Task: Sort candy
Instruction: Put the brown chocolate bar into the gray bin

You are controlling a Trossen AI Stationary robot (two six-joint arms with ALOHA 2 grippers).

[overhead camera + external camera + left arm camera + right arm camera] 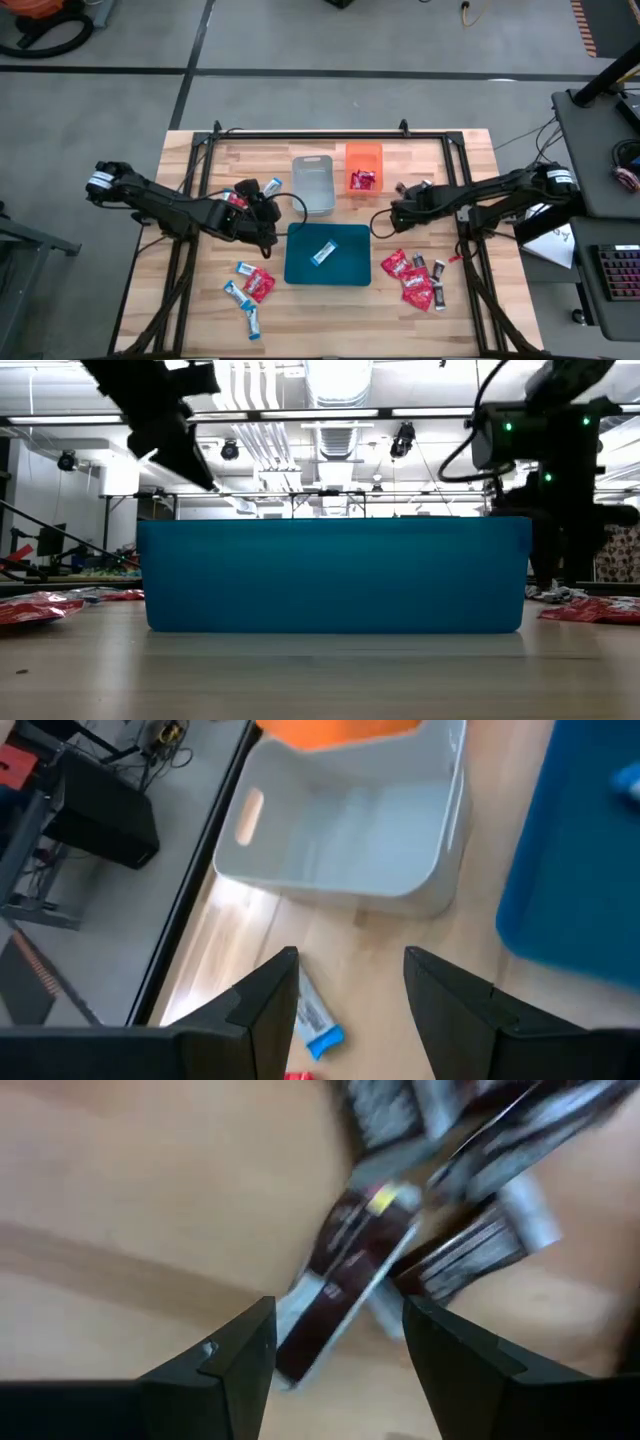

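My left gripper [262,208] is open, left of the grey tray [314,183]. In the left wrist view a blue-and-white bar [316,1021] lies on the table between its fingers [345,1020], close to one finger. My right gripper [397,212] is open, right of the blue tray [327,270]. In the right wrist view a dark brown mini bar [345,1275] lies on the wood between its fingers [340,1370], with more dark bars [480,1245] beside it. The orange tray [364,158] holds a red packet [362,181]. The blue tray holds a blue-and-white bar [323,253].
Red packets and blue-and-white bars lie in a loose group at the near left [250,287]. Red packets and dark bars lie at the near right [416,278]. The three trays stand mid-table. In the low view the blue tray's wall [335,575] fills the middle.
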